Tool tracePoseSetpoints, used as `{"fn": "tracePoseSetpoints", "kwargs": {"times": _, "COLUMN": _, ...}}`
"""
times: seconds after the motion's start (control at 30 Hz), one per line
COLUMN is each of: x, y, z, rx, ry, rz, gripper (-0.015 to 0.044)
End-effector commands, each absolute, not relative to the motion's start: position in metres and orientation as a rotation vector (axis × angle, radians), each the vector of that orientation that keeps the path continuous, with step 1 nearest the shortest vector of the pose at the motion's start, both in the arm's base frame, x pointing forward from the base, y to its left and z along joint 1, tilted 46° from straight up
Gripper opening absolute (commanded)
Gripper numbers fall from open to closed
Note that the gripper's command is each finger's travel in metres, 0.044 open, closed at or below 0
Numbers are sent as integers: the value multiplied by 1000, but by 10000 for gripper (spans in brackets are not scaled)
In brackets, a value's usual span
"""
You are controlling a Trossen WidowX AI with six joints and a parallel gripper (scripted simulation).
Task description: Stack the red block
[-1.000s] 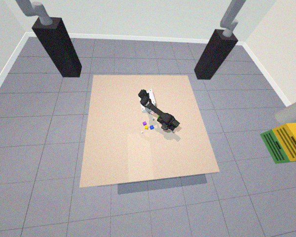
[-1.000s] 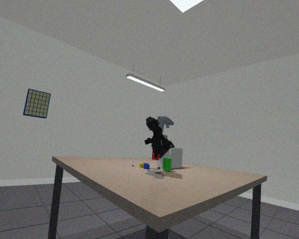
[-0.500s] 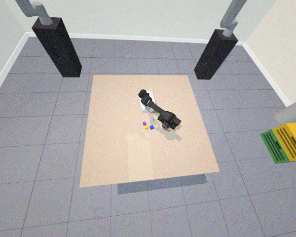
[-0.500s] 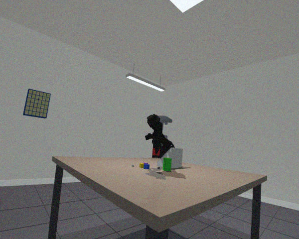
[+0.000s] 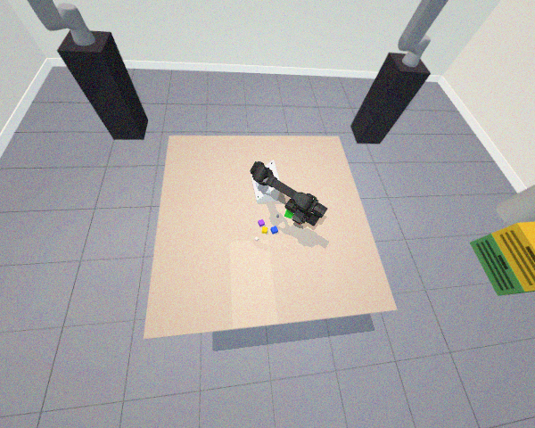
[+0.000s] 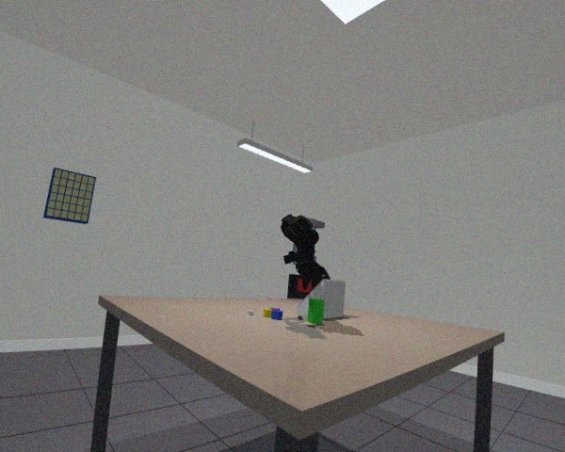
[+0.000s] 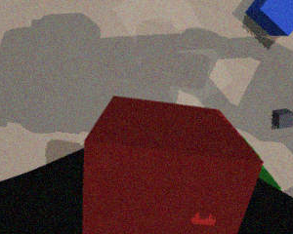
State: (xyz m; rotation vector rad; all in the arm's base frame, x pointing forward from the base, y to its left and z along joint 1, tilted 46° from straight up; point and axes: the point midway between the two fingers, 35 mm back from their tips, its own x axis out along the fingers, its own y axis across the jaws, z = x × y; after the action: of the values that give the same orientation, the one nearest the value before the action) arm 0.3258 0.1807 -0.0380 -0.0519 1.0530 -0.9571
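With the gripper (image 5: 299, 223) (image 6: 306, 287) clamped on the red block (image 6: 301, 285) (image 7: 171, 180), centre it high above the green tower (image 5: 288, 214) (image 6: 315, 311) before lowering gently.

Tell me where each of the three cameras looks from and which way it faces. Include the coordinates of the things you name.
Top: high above the room, angled down at the table (image 5: 203, 276) (image 6: 224, 340); shows the black arm (image 5: 282, 186) (image 6: 304, 250) from above.
Exterior: low, off a table corner, looking across the tabletop and up to the ceiling; the arm shows beyond the green tower (image 6: 315, 311).
Wrist: on the arm near the pincer, looking past the held red block (image 6: 304, 284) (image 7: 166, 180) at the tabletop; dark finger parts show either side.
Top and exterior share purple and yellow blocks; all three show the blue block (image 5: 274, 229) (image 6: 277, 314) (image 7: 283, 15).
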Motion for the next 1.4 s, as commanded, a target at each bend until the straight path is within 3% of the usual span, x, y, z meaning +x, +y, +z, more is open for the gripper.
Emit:
{"fn": "tracePoseSetpoints", "kwargs": {"times": 0.0, "x": 309, "y": 179, "z": -40, "rx": -47, "ry": 1055, "rz": -961, "gripper": 0}}
{"fn": "tracePoseSetpoints", "kwargs": {"times": 0.7, "x": 235, "y": 159, "z": -43, "rx": -51, "ry": 1055, "rz": -965, "gripper": 0}}
{"fn": "tracePoseSetpoints", "kwargs": {"times": 1.37, "x": 236, "y": 141, "z": -60, "rx": -52, "ry": 1054, "rz": -966, "gripper": 0}}
